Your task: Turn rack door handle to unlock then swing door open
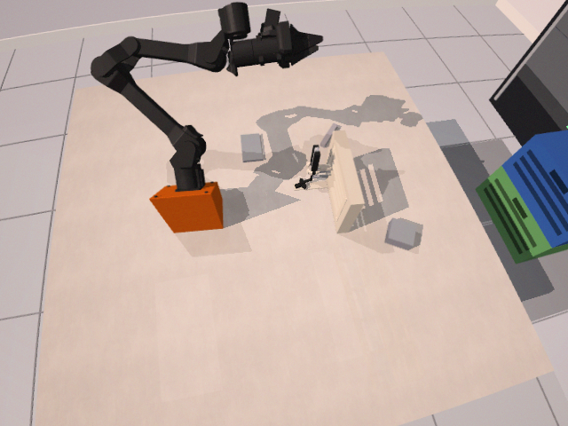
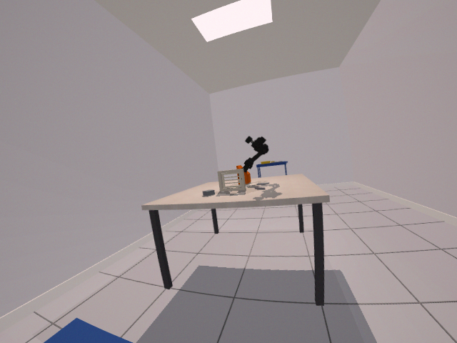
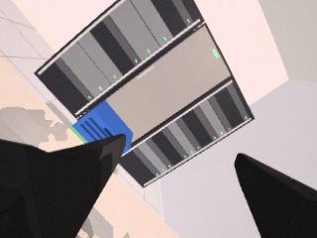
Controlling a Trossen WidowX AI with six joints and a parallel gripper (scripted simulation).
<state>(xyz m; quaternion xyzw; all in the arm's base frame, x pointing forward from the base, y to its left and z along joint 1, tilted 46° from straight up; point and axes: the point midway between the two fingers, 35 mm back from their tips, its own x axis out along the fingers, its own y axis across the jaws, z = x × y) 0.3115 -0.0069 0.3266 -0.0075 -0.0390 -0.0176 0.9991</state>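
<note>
On the table, in front of the orange base block, we find the rack's cream frame standing upright. From the exterior we see a rectangular surround with thin horizontal bars across its opening. From above we note a slim black handle on the side facing the base block, with small dark and pale parts beside it. We cannot tell the door's angle or the handle's turn. One grey block lies near the frame's far side. Our pincer is spread wide, gripping nothing, well apart from the frame.
</note>
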